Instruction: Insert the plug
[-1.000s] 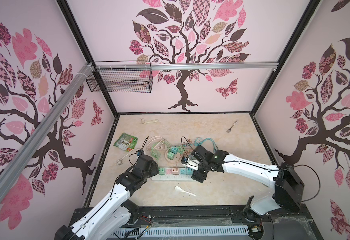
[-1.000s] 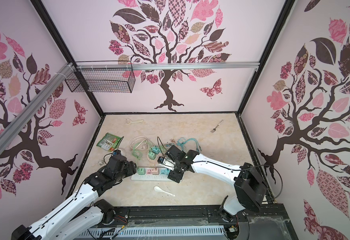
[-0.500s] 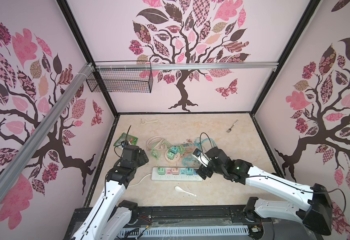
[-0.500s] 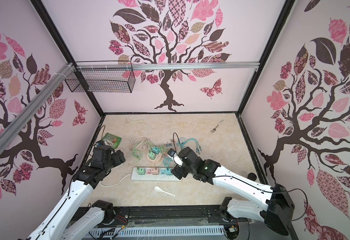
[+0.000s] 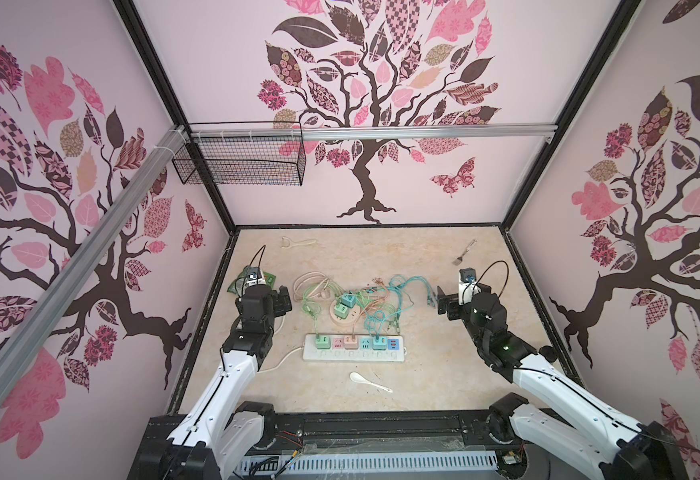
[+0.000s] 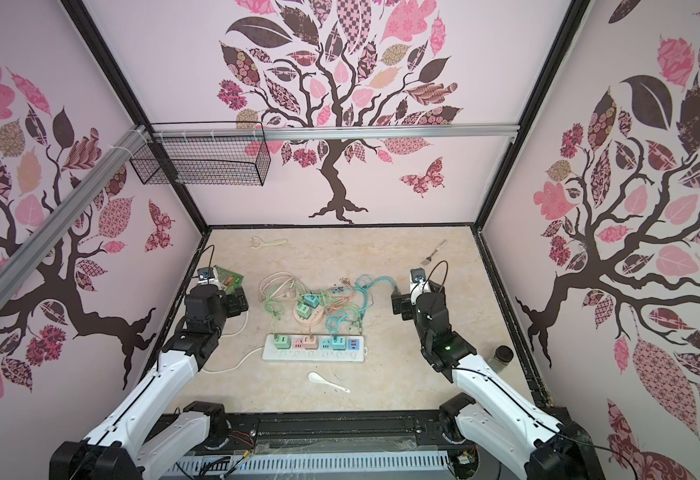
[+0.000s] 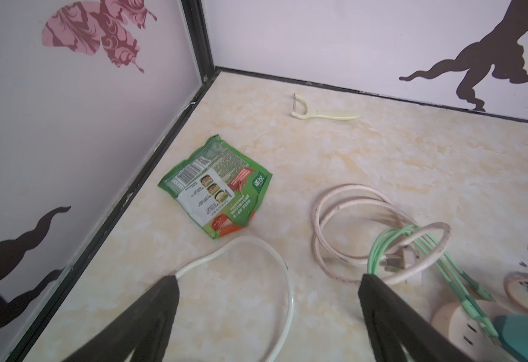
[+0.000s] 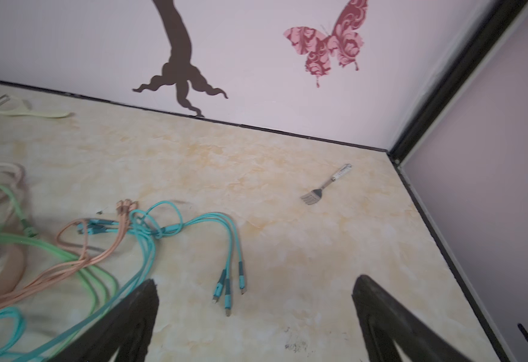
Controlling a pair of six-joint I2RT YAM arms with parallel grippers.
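Observation:
A white power strip (image 5: 354, 354) (image 6: 314, 354) lies at the front middle of the floor. A green plug (image 5: 322, 341), a pink plug (image 5: 350, 341) and a teal plug (image 5: 378, 343) sit in its sockets, each with a cable. Behind it, a green plug (image 5: 341, 311) and a teal plug (image 5: 349, 299) rest on a round beige base among tangled cables (image 5: 375, 305). My left gripper (image 5: 283, 301) (image 7: 269, 282) is open and empty, left of the tangle. My right gripper (image 5: 441, 301) (image 8: 256, 282) is open and empty, to its right.
A green packet (image 7: 215, 188) lies by the left wall, a peeler (image 5: 298, 242) at the back left and a fork (image 5: 464, 251) at the back right. A white spoon (image 5: 369, 380) lies in front of the strip. A small jar (image 6: 502, 355) stands near the right wall.
Both arms have drawn back from the power strip, the left one to the left and the right one to the right. Both grippers have opened wider.

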